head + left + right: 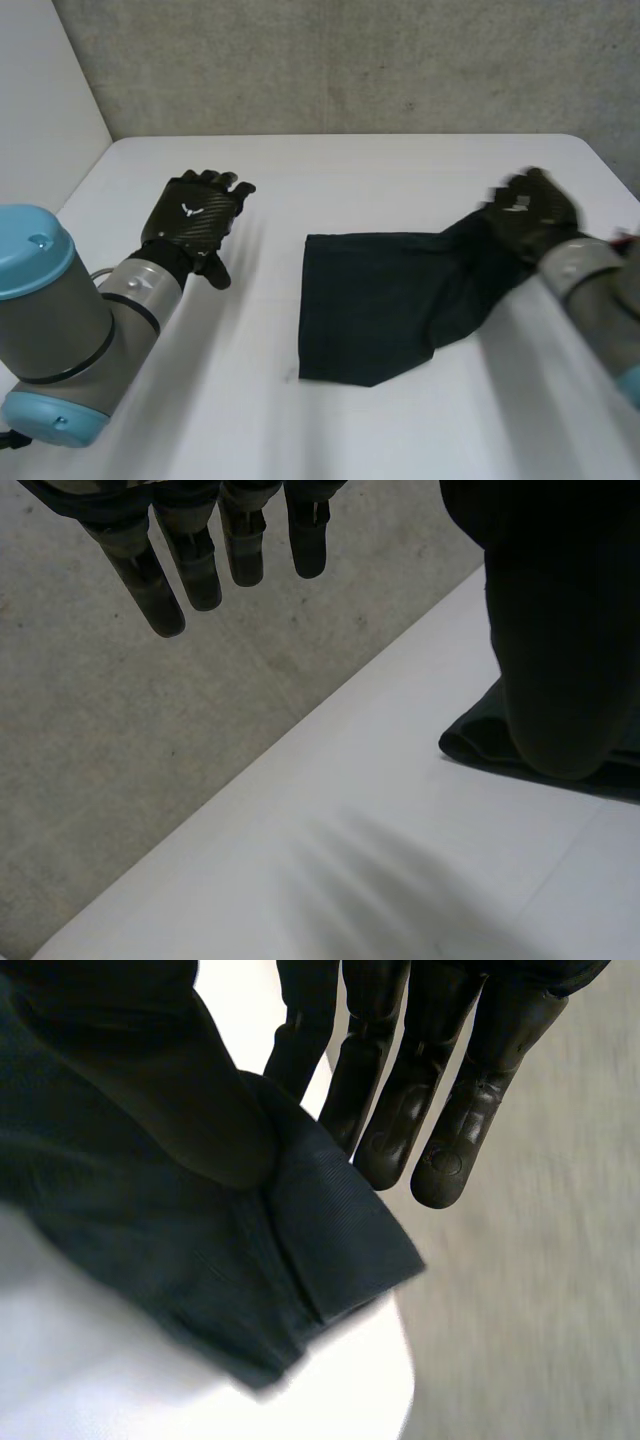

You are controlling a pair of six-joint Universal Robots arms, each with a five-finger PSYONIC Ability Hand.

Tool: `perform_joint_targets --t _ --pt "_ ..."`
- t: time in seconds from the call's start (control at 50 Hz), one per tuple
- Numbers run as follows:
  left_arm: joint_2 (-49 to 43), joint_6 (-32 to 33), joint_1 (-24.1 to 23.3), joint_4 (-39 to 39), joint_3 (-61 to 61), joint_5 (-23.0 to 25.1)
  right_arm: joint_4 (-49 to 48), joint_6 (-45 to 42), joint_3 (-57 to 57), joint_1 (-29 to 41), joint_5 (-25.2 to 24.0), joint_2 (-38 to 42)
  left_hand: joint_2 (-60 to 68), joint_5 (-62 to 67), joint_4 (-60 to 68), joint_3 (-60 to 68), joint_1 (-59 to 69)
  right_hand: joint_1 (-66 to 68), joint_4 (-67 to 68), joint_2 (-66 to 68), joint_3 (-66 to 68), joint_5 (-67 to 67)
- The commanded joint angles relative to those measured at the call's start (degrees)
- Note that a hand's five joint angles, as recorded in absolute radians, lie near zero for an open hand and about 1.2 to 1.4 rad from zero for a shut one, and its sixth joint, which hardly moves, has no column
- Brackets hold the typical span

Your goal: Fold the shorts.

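Note:
The dark shorts (380,300) lie on the white table (200,400), flat on the left and pulled up toward the right. My right hand (530,215) holds their right end lifted off the table. Beside that hand's palm, the thumb (150,1070) pinches a hemmed edge of the shorts (250,1280) against the fingers (400,1110). My left hand (195,220) hovers over the table to the left of the shorts, apart from them, with fingers (200,560) straight and empty. An edge of the shorts (470,742) lies beyond its thumb.
A grey concrete wall (350,60) runs behind the table's far edge. Bare table surface (430,430) spreads in front of the shorts and between the shorts and the left arm (70,330).

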Motion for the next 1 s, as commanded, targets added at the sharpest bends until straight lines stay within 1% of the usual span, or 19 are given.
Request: perform_joint_targets --t 0.02,0.06,0.14,0.28,0.3,0.32,0.34,0.36,0.4,0.5,0.52,0.58,0.6,0.64,0.74,0.86,0.88,0.92,1.0 --pt "1.1 -0.1 1.1 0.0 -1.3 -0.1 0.2 -0.3 -8.7 17.4 -5.8 9.8 -0.6 -1.8 -0.8 -1.2 -0.4 24.9 11.7 13.4 12.6 14.7" --pt "1.5 -0.1 1.9 0.0 -2.0 -0.1 0.3 -0.7 -9.0 20.9 -10.9 12.9 -0.6 -1.8 -0.8 -1.2 -0.4 24.9 11.7 13.4 12.6 14.7" --pt "2.0 -0.2 2.6 0.1 -2.9 0.0 1.1 -0.6 -9.0 24.5 -16.7 17.6 -0.6 -1.8 -0.8 -1.2 -0.4 24.9 11.7 13.4 12.6 14.7" --pt "2.3 -1.2 2.7 0.1 -3.0 0.0 2.8 0.9 -10.4 24.7 -16.7 18.1 -0.6 -1.8 -0.8 -1.2 -0.4 24.9 11.7 13.4 12.6 14.7" --pt "2.3 -1.2 2.7 0.2 -2.9 0.0 2.8 1.5 -10.5 24.7 -16.6 17.7 -0.6 -1.8 -0.8 -1.2 -0.4 21.0 7.7 9.5 8.6 10.8" --pt "2.2 -1.2 2.7 0.3 -2.7 0.2 2.8 2.3 -10.5 24.6 -16.4 17.2 -0.6 -1.8 -0.8 -1.2 -0.4 6.8 -6.5 -4.7 -5.6 -3.4" --pt "2.2 -1.2 2.7 0.4 -2.6 0.3 2.8 3.4 -10.5 24.4 -16.2 16.7 -0.6 -1.8 -0.8 -1.2 -0.4 -8.5 -21.8 -20.0 -20.9 -18.7" --pt "2.2 -1.2 2.7 0.6 -2.0 0.6 2.8 6.2 -10.4 24.1 -15.9 15.3 -0.6 -1.8 -0.8 -1.2 -0.4 -33.3 -46.6 -44.8 -45.7 -43.5" --pt "2.1 -1.2 2.7 0.7 -1.5 1.0 2.8 10.1 -10.0 23.4 -15.7 13.2 -0.4 -1.7 -0.6 -1.0 -0.2 -43.8 -57.0 -55.3 -56.1 -54.0" --pt "1.4 -2.1 1.2 0.8 3.1 1.5 2.0 26.7 -7.7 21.6 -15.3 4.2 -0.1 -1.3 -0.3 -0.7 0.1 -45.1 -58.3 -56.6 -57.4 -55.3" --pt "1.2 -3.2 0.1 0.8 5.0 1.4 1.6 32.8 -7.7 20.4 -14.2 1.9 -0.1 -1.3 -0.3 -0.7 0.1 -45.1 -58.3 -56.6 -57.4 -55.3" --pt "0.4 -6.3 -2.0 0.6 8.2 1.2 2.0 40.8 -8.1 16.8 -11.6 -0.5 0.1 -1.2 -0.1 -0.5 0.3 -45.1 -58.3 -56.6 -57.4 -55.3" --pt "-0.9 -9.0 -3.1 0.2 10.8 1.0 2.5 44.9 -8.2 13.9 -9.3 -1.1 0.3 -1.0 0.1 -0.3 0.5 -45.1 -58.3 -56.6 -57.4 -55.3" --pt "-2.7 -11.8 -4.3 -0.4 13.3 1.1 3.2 47.9 -8.2 11.7 -7.8 -1.1 1.1 -0.2 0.9 0.5 1.3 -45.1 -58.3 -56.6 -57.4 -55.3" --pt "-10.7 -17.1 -9.6 -9.0 21.9 1.1 9.0 48.5 -10.2 7.4 -6.7 3.0 1.9 0.7 1.8 1.4 2.1 -45.1 -58.3 -56.6 -57.4 -55.3" --pt "-21.4 -17.7 -14.1 -19.4 30.3 -0.5 13.3 47.5 -14.8 6.6 -6.5 10.6 2.6 1.3 2.4 2.0 2.8 -45.1 -58.3 -56.6 -57.4 -55.3" --pt "-22.7 -17.7 -14.4 -20.6 31.4 -1.5 13.6 47.4 -15.4 6.4 -6.5 11.5 2.8 1.5 2.6 2.2 3.0 -45.1 -58.3 -56.6 -57.4 -55.3" --pt "-26.0 -17.8 -15.1 -23.1 33.5 -6.4 14.6 47.5 -17.1 6.3 -6.9 14.3 3.0 1.7 2.8 2.4 3.1 -45.1 -58.3 -56.6 -57.4 -55.3" --pt "-28.7 -17.6 -15.3 -24.5 34.9 -13.2 15.6 47.1 -19.7 6.8 -7.1 18.7 2.8 1.5 2.6 2.2 3.0 -45.1 -58.3 -56.6 -57.4 -55.3"
